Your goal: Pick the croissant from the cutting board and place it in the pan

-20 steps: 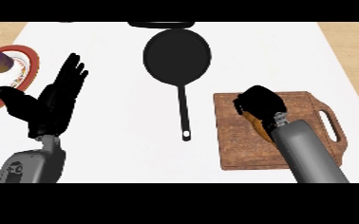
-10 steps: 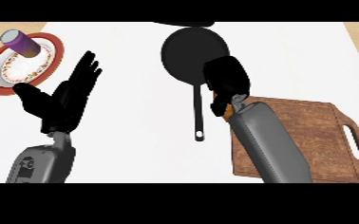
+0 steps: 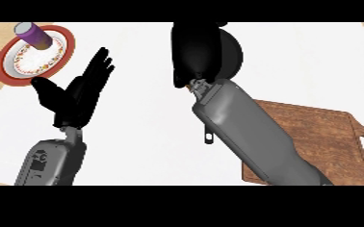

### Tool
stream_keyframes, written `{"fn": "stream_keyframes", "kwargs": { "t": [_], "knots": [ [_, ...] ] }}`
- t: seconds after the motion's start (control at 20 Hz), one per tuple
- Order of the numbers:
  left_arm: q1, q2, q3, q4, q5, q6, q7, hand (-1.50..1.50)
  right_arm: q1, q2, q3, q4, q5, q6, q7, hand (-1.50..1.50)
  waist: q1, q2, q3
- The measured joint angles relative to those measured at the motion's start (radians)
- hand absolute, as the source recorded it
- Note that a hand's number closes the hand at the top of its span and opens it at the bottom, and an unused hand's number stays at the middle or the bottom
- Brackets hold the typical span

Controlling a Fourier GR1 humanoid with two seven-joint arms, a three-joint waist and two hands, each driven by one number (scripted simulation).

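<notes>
My right hand (image 3: 193, 53) has its fingers curled down over the pan (image 3: 231, 53), and I judge they are closed round the croissant, though the hand hides it almost wholly; only a small tan sliver shows at the wrist, just below the palm, so I cannot say for certain how it sits in the grip. The hand covers most of the pan's dark bowl near the far edge of the counter (image 3: 142, 125), with only the bowl's right rim showing past it and a piece of the handle poking out from under my forearm, pointing toward the near edge. The cutting board (image 3: 320, 134) lies at the near right of the counter with nothing showing on its visible part, so the pick looks done and the carry nearly so. What is left, as I read it, is to release the croissant into the pan and draw the arm back. My left hand (image 3: 74, 94) rests open, fingers up, toward the left edge, beside a plate (image 3: 60, 45) with a purple cup (image 3: 34, 34) in the far left corner.
</notes>
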Motion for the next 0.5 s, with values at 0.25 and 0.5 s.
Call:
{"fn": "stream_keyframes", "kwargs": {
  "t": [0.25, 0.5],
  "knots": [
    [-0.032, 0.001, 0.01, 0.021, -0.001, 0.005, 0.008, 0.0, -0.148, 0.0, 0.052, 0.091, -0.103, -0.087, 0.2, 1.5, -0.006, 0.006, 0.0],
    [-0.022, 0.004, 0.028, 0.03, -0.003, 0.014, -0.009, 0.0, -0.247, -0.002, 0.078, 0.227, -0.174, -0.216, 0.265, 1.5, -0.035, 0.008, 0.001]
  ]
}}
